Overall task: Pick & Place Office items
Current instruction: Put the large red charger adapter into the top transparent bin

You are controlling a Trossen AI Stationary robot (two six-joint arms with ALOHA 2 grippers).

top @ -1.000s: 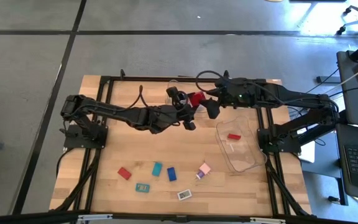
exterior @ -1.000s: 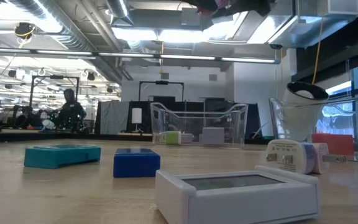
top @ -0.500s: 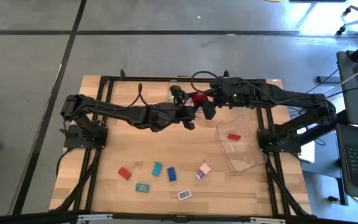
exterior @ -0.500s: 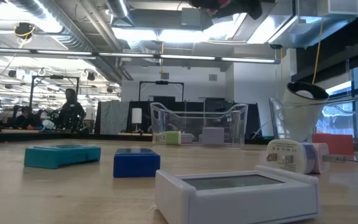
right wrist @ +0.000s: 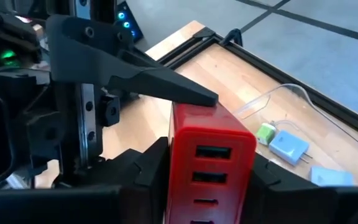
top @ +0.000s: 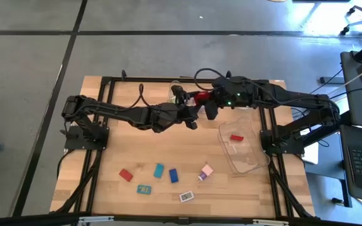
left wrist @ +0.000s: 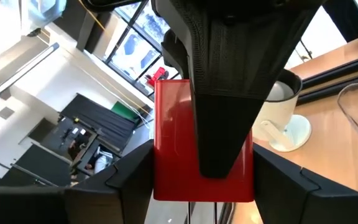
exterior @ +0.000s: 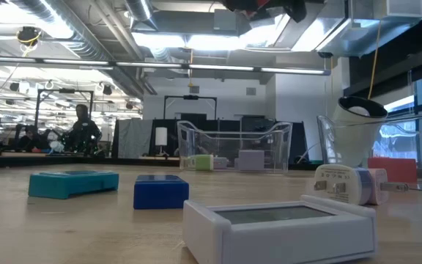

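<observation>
A red block with a row of ports (right wrist: 211, 163) hangs high above the far middle of the table (top: 187, 150), between both arms. My left gripper (top: 193, 104) reaches in from the left and is shut on it. My right gripper (top: 208, 100) reaches in from the right and has its fingers on it too. Only a sliver of the red block (top: 200, 96) shows between them in the high view. Several small office items lie near the front edge: red (top: 126, 174), teal (top: 159, 169), blue (top: 173, 175), pink (top: 206, 170) and white (top: 186, 196). My left gripper pinches the red block by two opposite sides (left wrist: 164, 177) between its two fingers. It comes in about level from the table's left. The block is lifted clear of the table. My right gripper has the block's ported end between its two fingers, one on each long side (right wrist: 178, 177). It comes in slanting down from the table's right. One of its fingers (left wrist: 222, 93) lies over a broad face of the block.
A clear tub (top: 251, 164) lies at the right with a red piece (top: 236, 137) in it. A second clear tub (exterior: 233, 147) stands at the far edge and holds small pieces. A round white-and-black object (exterior: 357, 128) stands at the far right.
My right gripper has moved toward the table's left, up to my left gripper, and now covers more of the red block, so less red shows from above. The block and my left gripper have stayed in the air at about the same place.
</observation>
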